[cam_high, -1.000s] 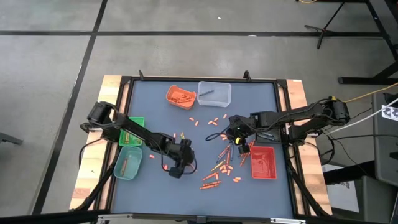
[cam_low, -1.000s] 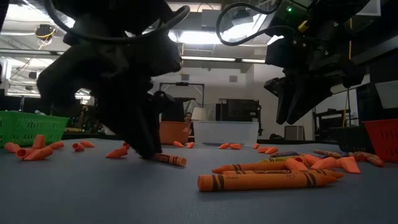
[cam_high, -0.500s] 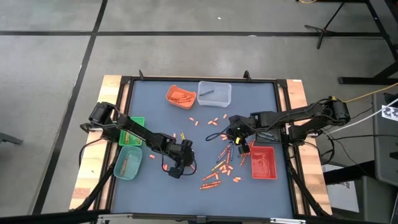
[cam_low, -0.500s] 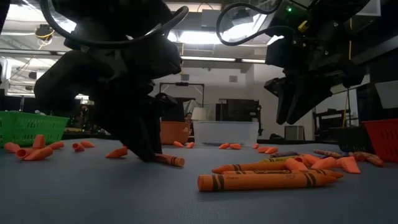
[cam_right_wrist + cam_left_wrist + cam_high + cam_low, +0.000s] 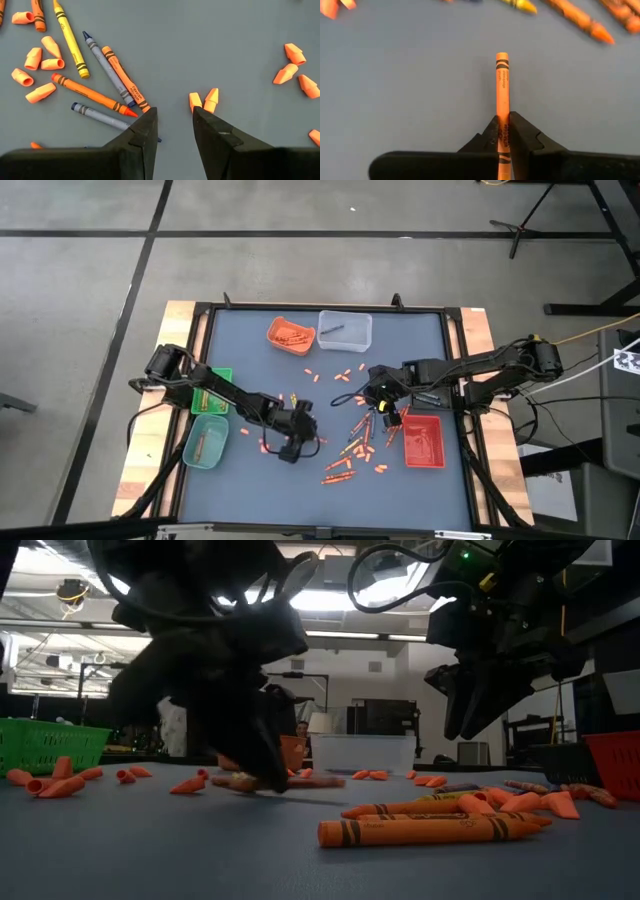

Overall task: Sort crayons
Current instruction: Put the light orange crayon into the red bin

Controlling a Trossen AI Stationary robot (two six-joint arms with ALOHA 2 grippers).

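Many crayons (image 5: pixel 355 448) and short orange stubs (image 5: pixel 340 374) lie scattered on the blue-grey table top, mostly right of centre. My left gripper (image 5: pixel 300 440) is low over the table's near middle, shut on one orange crayon (image 5: pixel 502 95). In the low view this crayon (image 5: pixel 300 781) shows as a level blur. My right gripper (image 5: pixel 383 402) hangs open above the crayon pile (image 5: pixel 100 75), touching nothing, and in the low view it (image 5: pixel 470 715) stands well clear of the table. My left gripper pinches the orange crayon's paper-wrapped shaft (image 5: pixel 502 131) between its two fingers. The fingers slant down from the table's left, and the crayon runs along them, its flat end (image 5: pixel 502 56) sticking out ahead. It lies about level, close over the table; whether it touches the table I cannot tell.
An orange tray (image 5: pixel 290 334) and a clear tray (image 5: pixel 345 329) stand at the far edge. A green basket (image 5: pixel 212 392) and a teal tray (image 5: pixel 205 442) are on the left, a red tray (image 5: pixel 424 440) on the right. Long orange crayons (image 5: pixel 420 830) lie near the front.
My left gripper has shut on the orange crayon that lay on the table beside it, and its wrist has tipped a little. The crayon has swung round and now points toward the table's right. My right arm has kept still.
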